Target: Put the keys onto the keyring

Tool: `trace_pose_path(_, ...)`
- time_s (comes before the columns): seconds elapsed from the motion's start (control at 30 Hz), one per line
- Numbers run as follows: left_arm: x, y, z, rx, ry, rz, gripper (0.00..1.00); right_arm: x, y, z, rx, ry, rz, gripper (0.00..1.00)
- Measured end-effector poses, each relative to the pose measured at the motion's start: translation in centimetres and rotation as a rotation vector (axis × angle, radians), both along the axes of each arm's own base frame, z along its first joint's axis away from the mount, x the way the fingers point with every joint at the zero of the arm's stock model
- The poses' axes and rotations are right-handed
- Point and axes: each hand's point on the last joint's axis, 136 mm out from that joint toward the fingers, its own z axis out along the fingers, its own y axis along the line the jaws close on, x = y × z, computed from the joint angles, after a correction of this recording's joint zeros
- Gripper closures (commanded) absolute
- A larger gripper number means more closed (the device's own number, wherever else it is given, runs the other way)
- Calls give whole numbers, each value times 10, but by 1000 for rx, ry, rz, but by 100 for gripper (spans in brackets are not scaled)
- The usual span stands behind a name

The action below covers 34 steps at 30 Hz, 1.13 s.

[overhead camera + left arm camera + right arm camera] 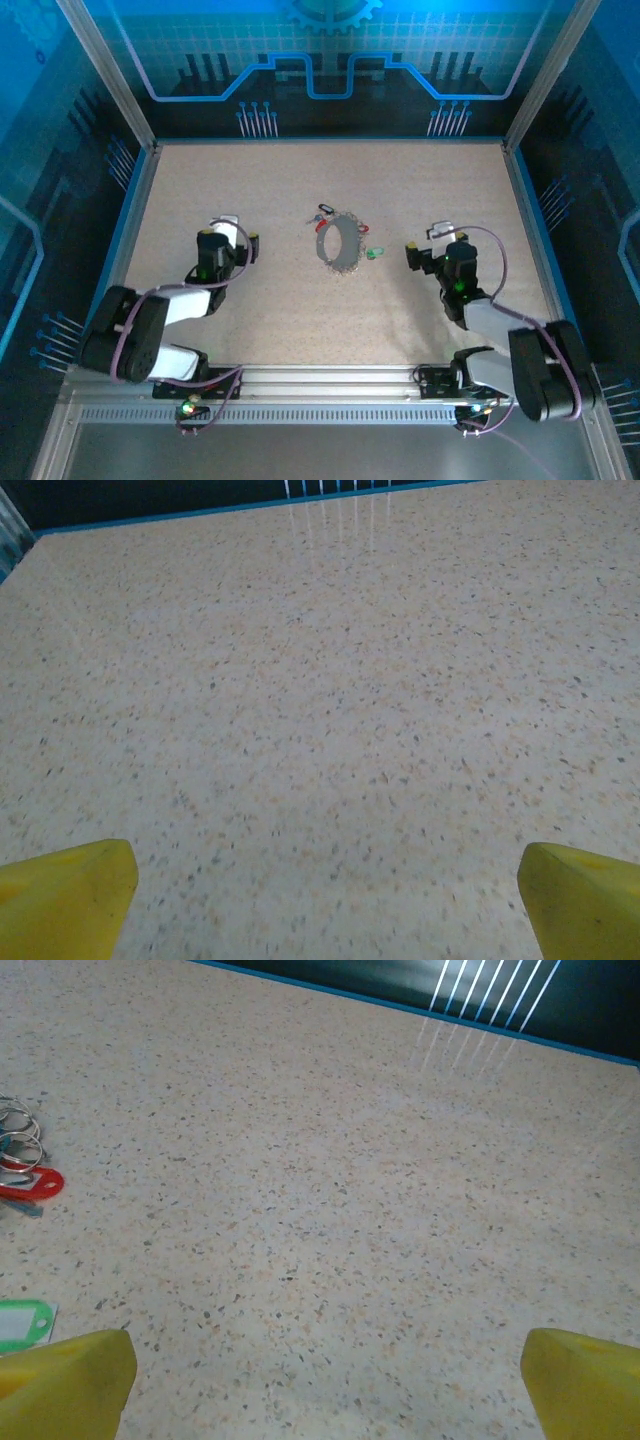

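Observation:
The keyring (338,242), a floppy grey loop, lies flat at mid-table. A red key (322,222) and a dark key (322,209) lie at its far left rim. Another red key (362,228) lies at its right rim, and a green key (374,252) sits just right of it. My left gripper (243,230) stands open to the left of the loop, with bare table between its yellow fingertips (65,900). My right gripper (425,240) stands open to the right of the loop and holds nothing. In the right wrist view the green key (22,1322) and a red key (30,1185) lie at the left edge.
The speckled beige table (250,180) is ringed by a blue rim and aluminium frame posts (110,70). Small silver split rings (18,1135) lie beside the red key. Both arm bases sit at the near edge.

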Motion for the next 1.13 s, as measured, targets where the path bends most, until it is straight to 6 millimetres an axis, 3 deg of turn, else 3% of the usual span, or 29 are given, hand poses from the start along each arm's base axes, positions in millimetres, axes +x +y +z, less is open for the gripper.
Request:
trace_pose_path(0.2,13,21,-2,-38,-45,46,1,35,-5,-24,18,42,-38,0)
trace_pose_path(0.3,16,40,-5,-82,-45,92,1,43,-8,-18,35,29,-58,0)
trace_pose_path(0.4,20,39,-1,-101,-55,82,1,49,-14,-10,52,7,-88,0)
trace_pose_path(1.13,23,34,2,-133,-65,64,1,50,-16,-9,63,5,-100,0)
